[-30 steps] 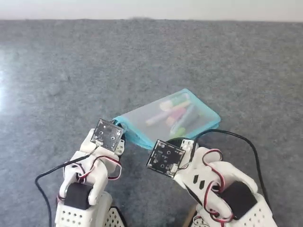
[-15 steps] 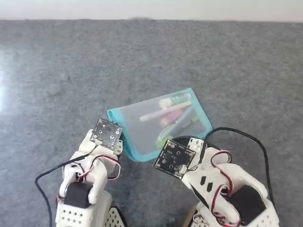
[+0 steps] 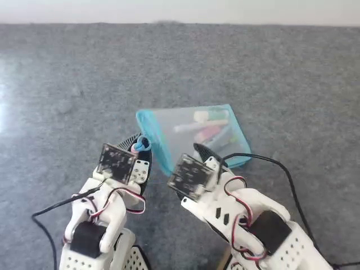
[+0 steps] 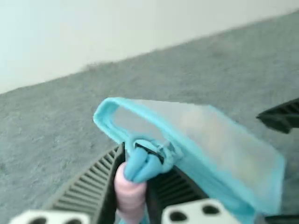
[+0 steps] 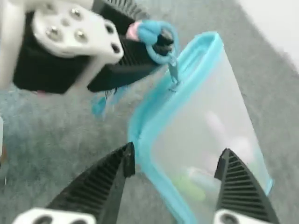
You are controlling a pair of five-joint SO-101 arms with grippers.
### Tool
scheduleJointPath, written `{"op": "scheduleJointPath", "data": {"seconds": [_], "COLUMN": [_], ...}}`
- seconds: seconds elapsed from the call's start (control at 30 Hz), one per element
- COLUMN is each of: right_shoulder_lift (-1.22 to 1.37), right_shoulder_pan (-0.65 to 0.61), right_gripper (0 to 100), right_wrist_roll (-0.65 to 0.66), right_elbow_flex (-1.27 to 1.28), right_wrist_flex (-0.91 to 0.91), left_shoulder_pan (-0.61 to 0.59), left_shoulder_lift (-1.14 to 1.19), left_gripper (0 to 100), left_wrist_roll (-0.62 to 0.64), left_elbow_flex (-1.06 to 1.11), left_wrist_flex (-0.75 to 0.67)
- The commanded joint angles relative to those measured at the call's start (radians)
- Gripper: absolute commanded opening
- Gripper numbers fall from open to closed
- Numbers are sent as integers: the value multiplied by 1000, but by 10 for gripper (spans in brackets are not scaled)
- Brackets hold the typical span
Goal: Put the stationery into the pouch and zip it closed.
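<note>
A translucent pouch (image 3: pixel 194 132) with turquoise trim lies mid-table, with several coloured pens (image 3: pixel 207 127) inside it. My left gripper (image 3: pixel 140 145) is at the pouch's near left corner, shut on the blue zipper pull (image 4: pixel 140 164), which has a pink piece under it. The pouch (image 4: pixel 205 140) hangs slightly raised from that pull. My right gripper (image 5: pixel 177 156) is open, its black fingers (image 5: pixel 107 186) astride the pouch's near edge (image 5: pixel 140 140). The right wrist view also shows the left gripper (image 5: pixel 135 51) holding the pull (image 5: pixel 156 37), and a green pen (image 5: pixel 194 185) through the pouch wall.
Grey felt covers the table (image 3: pixel 67 84), with a white wall along the far edge. Both arm bodies crowd the near side, and a black cable (image 3: pixel 281 169) loops to the right of the pouch.
The pouch has swung round so its left corner points at the left gripper, which now holds the zipper pull and has risen. The right gripper has shifted left along the near edge.
</note>
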Motion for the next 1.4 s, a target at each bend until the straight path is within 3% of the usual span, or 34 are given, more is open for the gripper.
{"op": "scheduleJointPath", "data": {"seconds": [0.0, 0.23, 0.5, 0.9, 1.13, 1.27, 1.37], "right_shoulder_lift": [-76, -139, -38, 85, 87, 87, 87], "right_shoulder_pan": [-38, -202, -41, -21, 88, 93, 93], "right_gripper": [281, 281, 281, 280, 177, 179, 102], "right_wrist_roll": [-23, 94, 97, 146, 144, 143, 146], "right_elbow_flex": [12, 91, 115, 141, 144, 144, 141], "right_wrist_flex": [-21, 31, -90, -133, -248, -260, -266], "left_shoulder_pan": [68, 75, 83, 78, 83, 84, 84], "left_shoulder_lift": [23, 253, 336, 272, 275, 276, 276], "left_gripper": [11, 11, 11, 11, 11, 11, 11], "left_wrist_roll": [48, 49, 49, 34, 34, 34, 34], "left_elbow_flex": [-54, -79, -124, -127, -122, -120, -119], "left_wrist_flex": [-43, -130, -124, -86, -84, -84, -84]}}
